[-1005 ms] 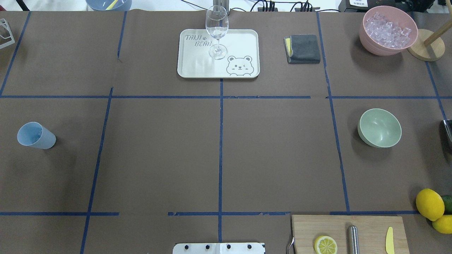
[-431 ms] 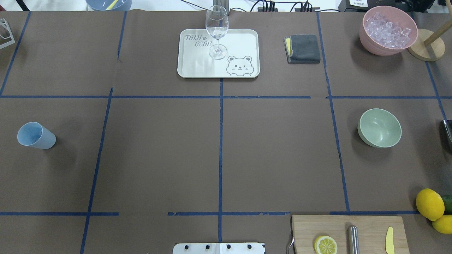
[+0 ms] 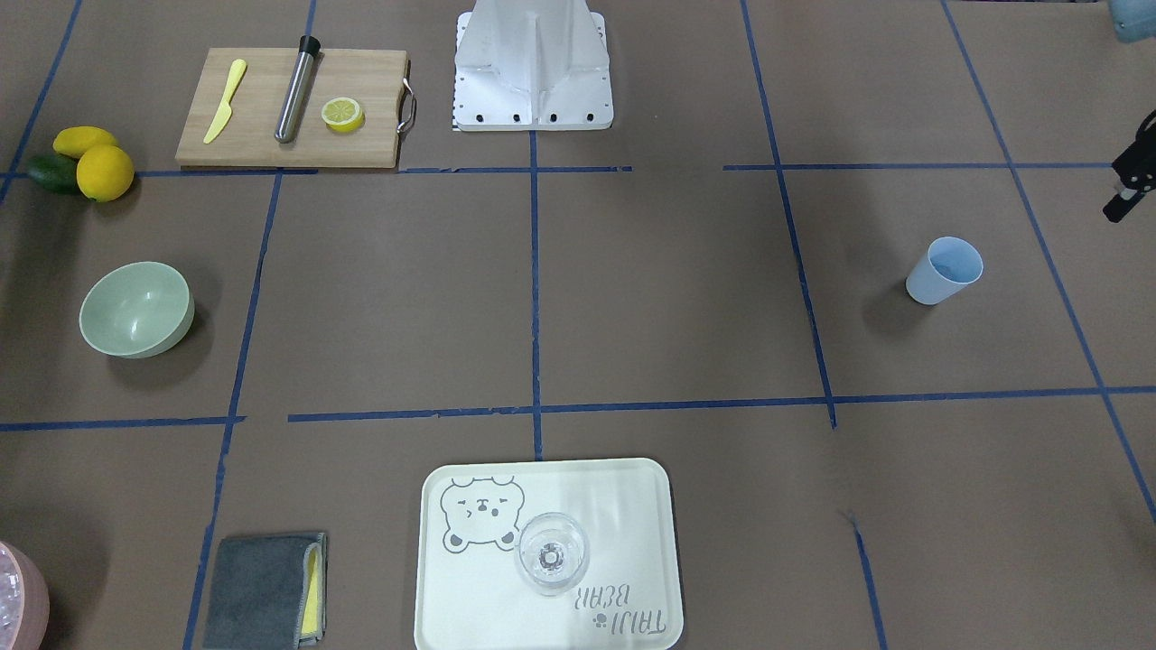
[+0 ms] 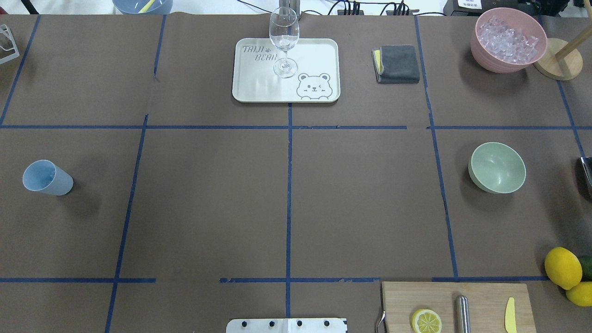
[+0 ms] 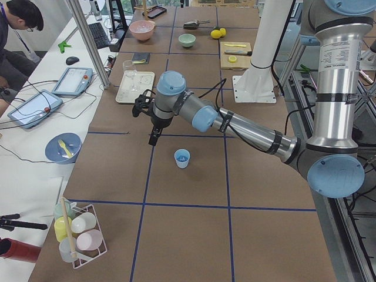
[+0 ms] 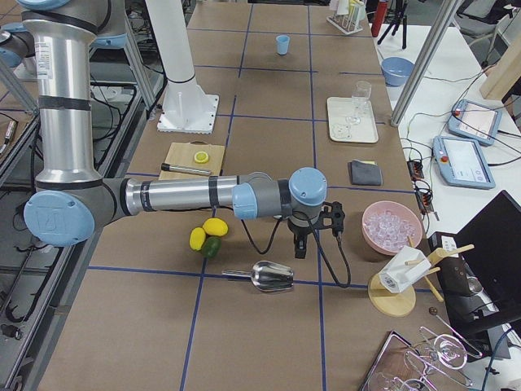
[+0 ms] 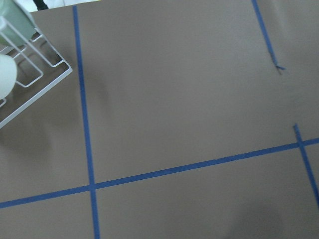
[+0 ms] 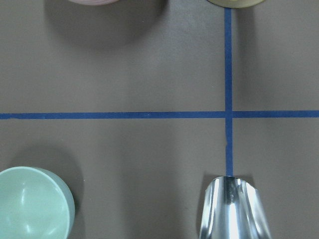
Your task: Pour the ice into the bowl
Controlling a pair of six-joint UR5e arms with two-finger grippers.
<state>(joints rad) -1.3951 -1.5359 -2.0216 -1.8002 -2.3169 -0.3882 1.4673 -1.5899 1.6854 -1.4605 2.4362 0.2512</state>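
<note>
On the overhead camera I see the bowl (image 4: pixel 497 167) at 3 o'clock on the table (image 4: pixel 208 208). It stands upright, and I see only its smooth green inside. The light blue cup (image 4: pixel 46 178) stands at 9 o'clock, well apart from the bowl. I cannot make out the ice; the cup's inside is just a pale blue patch from here.

The pink tub (image 4: pixel 508 39) sits at 1 o'clock, full of clear lumps. At 12 o'clock a wine glass (image 4: pixel 284 41) stands on the tray (image 4: pixel 319 51). The cutting board (image 4: pixel 485 296) lies at 5 o'clock with a lemon half (image 4: pixel 426 321) on it.

On the left side camera the left gripper (image 5: pixel 153 140) hangs over the table near the cup, not touching it. Its fingers are apart. On the right side camera the right gripper (image 6: pixel 299 248) hangs above the table, near the metal scoop (image 6: pixel 273 277) and the pink tub. Its fingers are apart too.

The right wrist camera looks straight down — bowl at 7 o'clock, scoop at 5 o'clock.
</note>
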